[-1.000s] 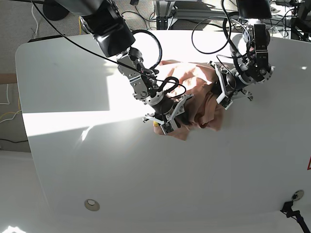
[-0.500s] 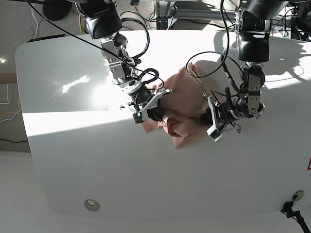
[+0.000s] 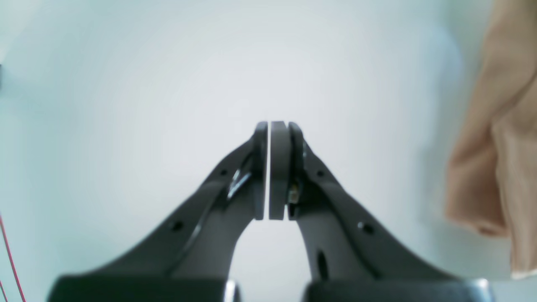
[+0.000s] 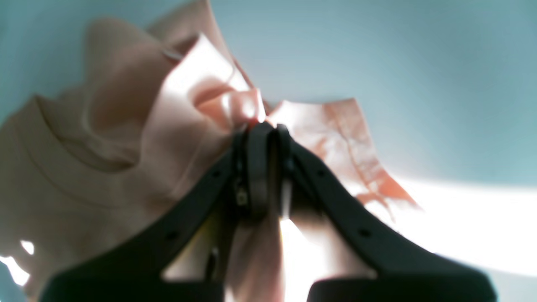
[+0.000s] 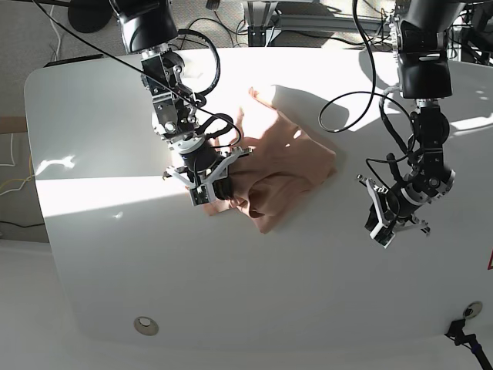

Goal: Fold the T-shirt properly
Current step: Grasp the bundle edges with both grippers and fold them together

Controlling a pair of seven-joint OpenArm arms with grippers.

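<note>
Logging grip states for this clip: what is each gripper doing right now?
Left gripper: closed, holding nothing, over bare table beside the T-shirt.
Right gripper: closed on a bunched fold of the T-shirt.

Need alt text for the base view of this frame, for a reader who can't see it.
A crumpled peach T-shirt lies bunched on a white table, seen from above. The right tool is shut on the T-shirt's near-left edge, while the left tool is shut and empty over bare table beside it.
</note>
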